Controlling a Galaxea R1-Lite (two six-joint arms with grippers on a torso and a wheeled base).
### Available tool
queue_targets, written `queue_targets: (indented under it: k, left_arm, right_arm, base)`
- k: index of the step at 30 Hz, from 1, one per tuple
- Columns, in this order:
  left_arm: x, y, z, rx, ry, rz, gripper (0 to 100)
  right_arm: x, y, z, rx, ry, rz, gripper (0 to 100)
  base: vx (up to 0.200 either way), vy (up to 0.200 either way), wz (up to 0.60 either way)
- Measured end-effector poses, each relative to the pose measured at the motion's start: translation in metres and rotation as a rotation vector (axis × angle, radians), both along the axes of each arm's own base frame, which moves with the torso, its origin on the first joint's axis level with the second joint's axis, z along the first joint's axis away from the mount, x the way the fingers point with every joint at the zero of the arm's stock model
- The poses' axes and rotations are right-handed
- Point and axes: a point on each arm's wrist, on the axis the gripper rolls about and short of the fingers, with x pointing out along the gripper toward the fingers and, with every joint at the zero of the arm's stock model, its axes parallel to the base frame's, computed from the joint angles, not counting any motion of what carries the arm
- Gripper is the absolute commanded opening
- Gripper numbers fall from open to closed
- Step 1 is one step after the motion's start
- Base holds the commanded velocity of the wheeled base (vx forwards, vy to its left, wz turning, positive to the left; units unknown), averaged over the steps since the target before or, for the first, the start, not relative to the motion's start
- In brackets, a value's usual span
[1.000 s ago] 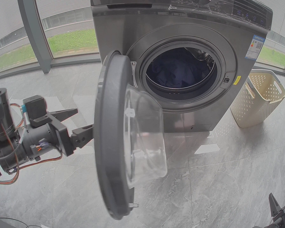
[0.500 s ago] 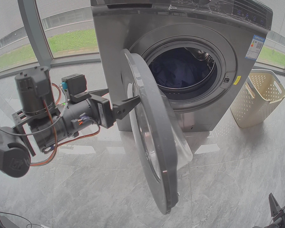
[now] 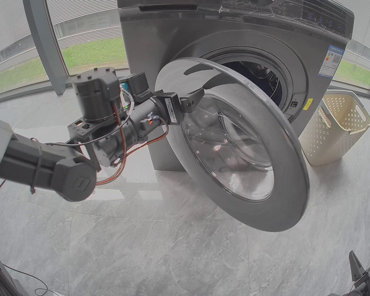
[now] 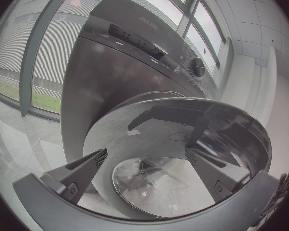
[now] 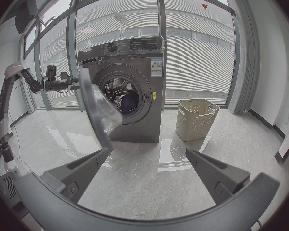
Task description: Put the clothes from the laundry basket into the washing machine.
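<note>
Swung round from its edge-on stand of half a second before, the door (image 3: 242,153) now showed its outer face to the head camera and hung about half shut across the washer (image 3: 152,42) mouth. The left arm had come up and in with it, toward the machine.

The left gripper (image 4: 145,154) was released, jaws spread wide and holding nothing. One fingertip (image 3: 198,93) pressed against the door's outer face near its upper, hinge-side edge, while the other stood just off the surface.

Dark blue clothes (image 5: 129,102) lay inside the drum, seen past the door in the right wrist view. The basket (image 3: 329,136) stood upright on the floor (image 3: 152,247) just beside the washer, on its right.

The right gripper (image 5: 146,154) hung low over the floor, well apart from washer and basket, its jaws likewise spread and holding nothing.
</note>
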Motion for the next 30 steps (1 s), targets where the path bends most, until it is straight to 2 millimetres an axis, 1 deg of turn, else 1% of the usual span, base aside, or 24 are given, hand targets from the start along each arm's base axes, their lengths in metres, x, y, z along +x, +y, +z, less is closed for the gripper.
queue_targets:
  k: [5, 7, 11, 14, 16, 19, 24, 26, 27, 30]
  left_arm:
    - [0.023, -0.012, 0.007, -0.1, -0.041, 0.078, 100]
    - [0.029, -0.014, 0.006, -0.12, -0.038, 0.106, 100]
    - [0.035, -0.015, -0.002, -0.125, -0.02, 0.119, 100]
    - [0.031, -0.012, -0.011, -0.104, 0.012, 0.121, 100]
    - [0.023, -0.007, -0.018, -0.08, 0.045, 0.116, 100]
    - [0.003, 0.003, -0.028, -0.038, 0.098, 0.104, 100]
    - [-0.047, 0.03, -0.032, 0.015, 0.157, 0.077, 100]
    - [-0.071, 0.045, -0.029, 0.033, 0.167, 0.07, 100]
    - [-0.079, 0.05, -0.028, 0.04, 0.17, 0.067, 100]
    - [-0.112, 0.073, -0.023, 0.064, 0.173, 0.062, 100]
  right_arm:
    - [0.0, 0.0, 0.0, 0.0, 0.0, -0.001, 100]
    - [0.0, 0.0, 0.0, 0.0, 0.0, 0.0, 100]
    - [0.0, 0.0, 0.0, 0.0, 0.0, 0.0, 100]
    - [0.0, 0.0, 0.0, 0.0, 0.0, 0.0, 100]
    - [0.0, 0.0, 0.0, 0.0, 0.0, -0.001, 100]
    - [0.0, 0.0, 0.0, 0.0, 0.0, 0.0, 100]
    - [0.0, 0.0, 0.0, 0.0, 0.0, -0.001, 100]
    - [0.0, 0.0, 0.0, 0.0, 0.0, -0.001, 100]
    - [0.0, 0.0, 0.0, 0.0, 0.0, -0.001, 100]
    - [0.0, 0.0, 0.0, 0.0, 0.0, -0.002, 100]
  base:
    - [0.0, 0.0, 0.0]
    - [0.0, 0.0, 0.0]
    - [0.0, 0.0, 0.0]
    - [0.0, 0.0, 0.0]
    - [0.0, 0.0, 0.0]
    - [0.0, 0.0, 0.0]
    - [0.0, 0.0, 0.0]
    - [0.0, 0.0, 0.0]
    - [0.0, 0.0, 0.0]
    - [0.0, 0.0, 0.0]
